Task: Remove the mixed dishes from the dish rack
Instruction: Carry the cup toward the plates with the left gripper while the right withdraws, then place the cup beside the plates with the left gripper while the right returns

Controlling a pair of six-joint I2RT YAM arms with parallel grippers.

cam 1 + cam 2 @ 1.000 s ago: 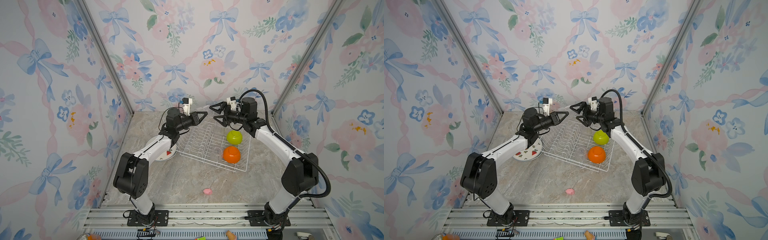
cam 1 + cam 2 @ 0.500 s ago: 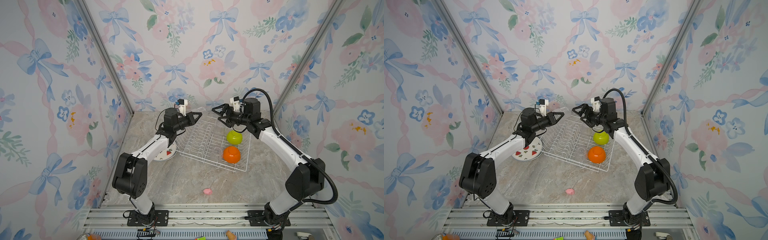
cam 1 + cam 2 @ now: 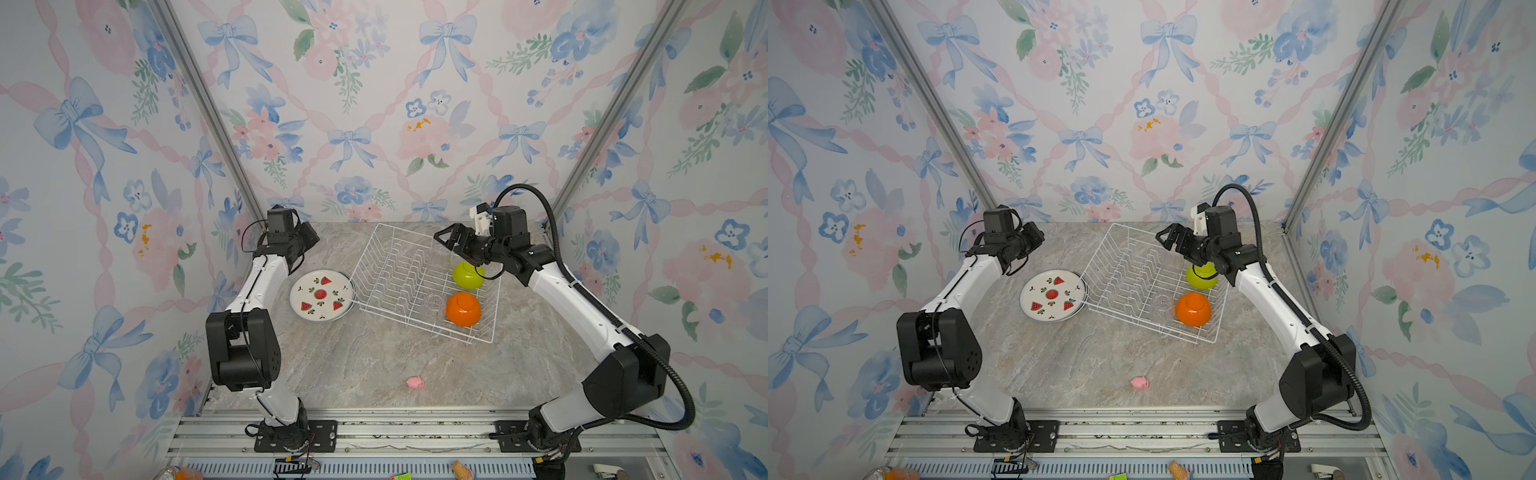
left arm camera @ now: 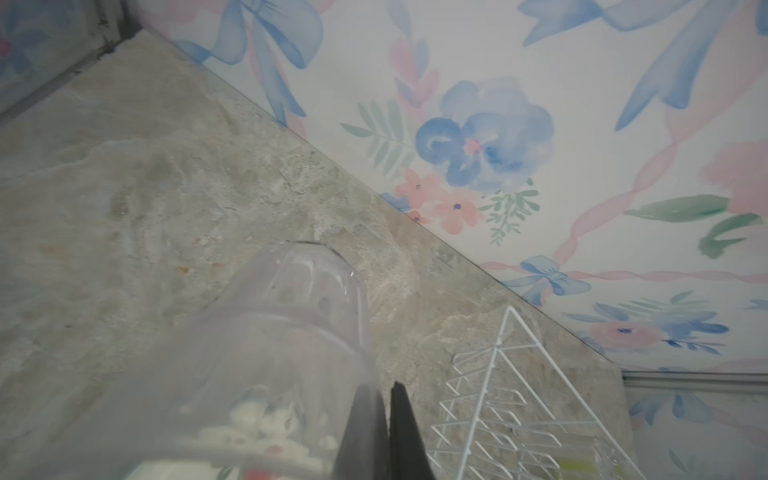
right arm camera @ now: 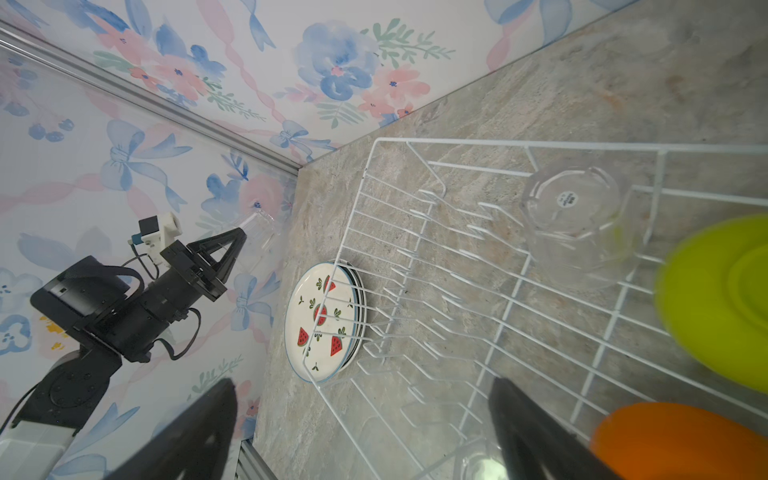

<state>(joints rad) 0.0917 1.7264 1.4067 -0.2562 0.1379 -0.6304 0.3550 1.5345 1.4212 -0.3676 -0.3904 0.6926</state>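
Note:
My left gripper (image 4: 384, 388) is shut on the rim of a clear glass (image 4: 291, 332), one finger inside and one outside, held over the table's back left corner; the left gripper (image 5: 239, 237) and its glass (image 5: 259, 232) also show in the right wrist view. The white wire dish rack (image 3: 399, 274) holds a lime-green bowl (image 3: 468, 276), an orange bowl (image 3: 463, 309) and two upturned glasses (image 3: 434, 301) (image 5: 577, 212). My right gripper (image 3: 446, 241) hangs open above the rack's far right part, next to the far glass. Watermelon-print plates (image 3: 321, 295) lie stacked left of the rack.
A tiny pink toy (image 3: 414, 382) lies on the marble table near the front. The floral walls close in at the back and both sides. The plates (image 5: 322, 320) touch the rack's left rim (image 5: 349, 232).
My left gripper has drawn back to the left, from over the rack to the back left corner, carrying the glass. The right gripper has stayed open over the rack's far right.

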